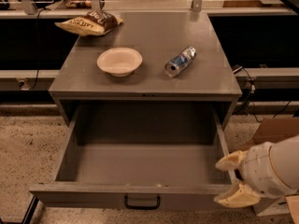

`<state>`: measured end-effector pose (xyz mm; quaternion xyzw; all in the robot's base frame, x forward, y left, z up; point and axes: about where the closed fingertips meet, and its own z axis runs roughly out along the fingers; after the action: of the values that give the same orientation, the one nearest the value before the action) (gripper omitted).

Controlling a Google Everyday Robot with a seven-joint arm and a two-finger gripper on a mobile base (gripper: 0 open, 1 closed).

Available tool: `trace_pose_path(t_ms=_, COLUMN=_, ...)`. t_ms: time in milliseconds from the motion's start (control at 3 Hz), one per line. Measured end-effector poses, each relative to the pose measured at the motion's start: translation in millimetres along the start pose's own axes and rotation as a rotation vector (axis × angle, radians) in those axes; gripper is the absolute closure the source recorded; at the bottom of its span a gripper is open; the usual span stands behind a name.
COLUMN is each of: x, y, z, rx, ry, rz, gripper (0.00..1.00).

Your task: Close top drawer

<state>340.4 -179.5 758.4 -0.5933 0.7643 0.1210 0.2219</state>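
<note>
Right now the top drawer (145,164) stands pulled all the way out under the tabletop (154,31), empty, so none of the closing is done. My hand (233,180) sits at its front right corner, fingers (231,161) spread wide, holding nothing, forearm (280,167) low at right.

Gripper (220,181) sits at the right front corner of the top drawer (93,191), fingers spread; contact unclear. Left of it: drawer interior open, free passage. Farther left on the front: handle (142,202) unobstructed. Right of it: cardboard box (275,130) crowds the arm. Beyond and above: surface (154,84) carrying bowl (119,61), can (180,61) and chip bag (89,23), well apart.
</note>
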Motion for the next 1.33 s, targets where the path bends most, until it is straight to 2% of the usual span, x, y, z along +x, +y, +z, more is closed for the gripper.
trace_pose_path(t_ms=333, x=0, y=23, z=5, rx=-0.025, ry=-0.029, rz=-0.012, gripper=0.65)
trace_pose_path(t_ms=667, x=18, y=38, z=19, rx=-0.033, ry=-0.057, rz=0.02, gripper=0.88)
trace_pose_path(t_ms=1000, x=18, y=39, z=19, rx=-0.033, ry=-0.056, rz=0.019, gripper=1.0)
trace_pose_path(t_ms=1333, x=18, y=39, z=19, rx=-0.033, ry=-0.056, rz=0.019, gripper=1.0)
